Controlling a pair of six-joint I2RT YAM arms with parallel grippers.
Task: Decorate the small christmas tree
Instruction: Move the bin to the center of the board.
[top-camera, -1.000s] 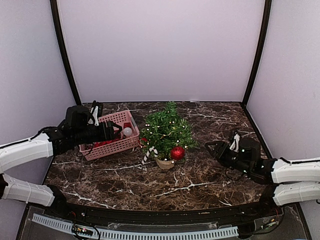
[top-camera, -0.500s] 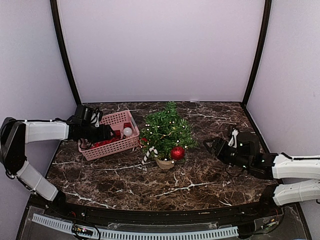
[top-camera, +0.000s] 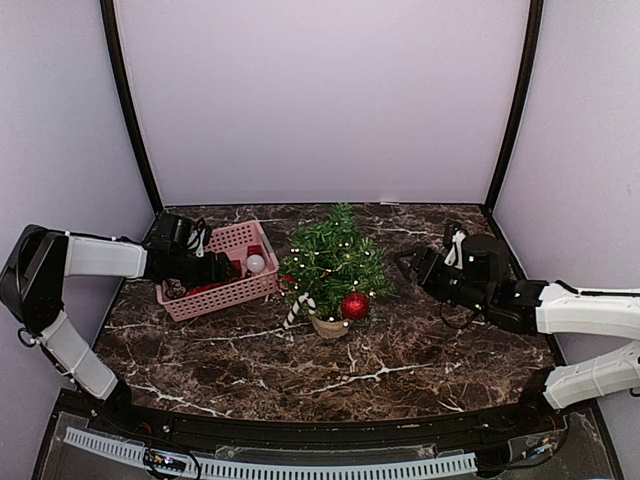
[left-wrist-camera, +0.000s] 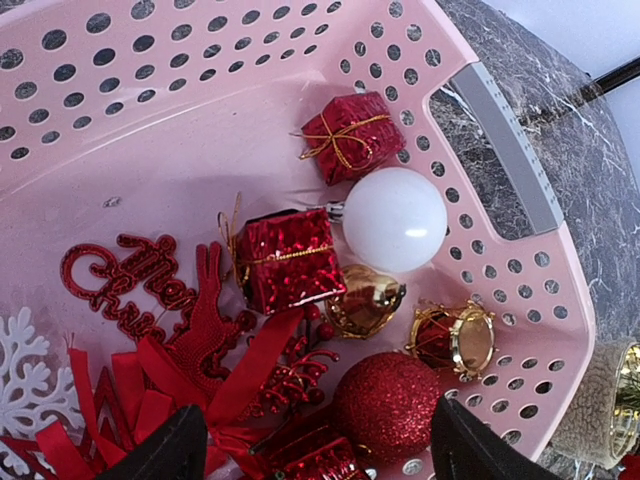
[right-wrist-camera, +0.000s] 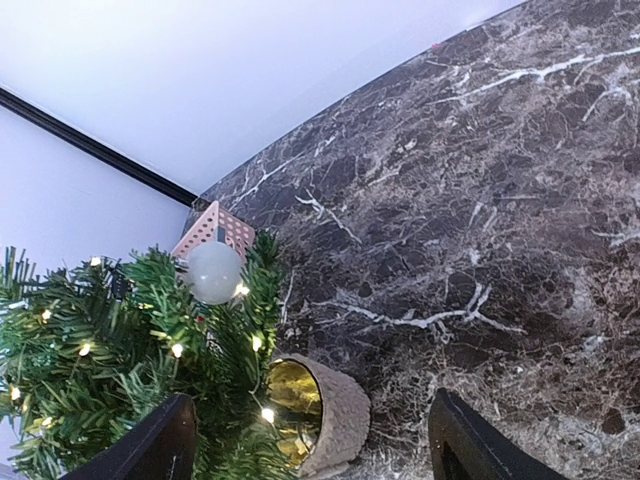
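While I've got both arms out over the marble table, quick status from my side: the little tree stands upright in its tan pot pretty much dead center of the table, with its lights on. It's got a red ball hanging at about 5 o'clock on the branches and a candy cane down at 7 o'clock, right by the pot. The pink basket sits just beside the tree at roughly 9 o'clock. My left gripper hangs over that basket with the jaws spread wide, not closed on anything. Looking down through the wrist cam I can see a white ball, two shiny red gift boxes, a gold bell, a tiny drum, a glittery red ball sitting between my fingertips, a red Merry Christmas sign, a white snowflake and a mess of red ribbon. My right gripper is at 3 o'clock from the tree, near it but not touching, pointed at the branches, jaws wide too and holding nothing. From that wrist cam the tree fills the 8 o'clock corner.
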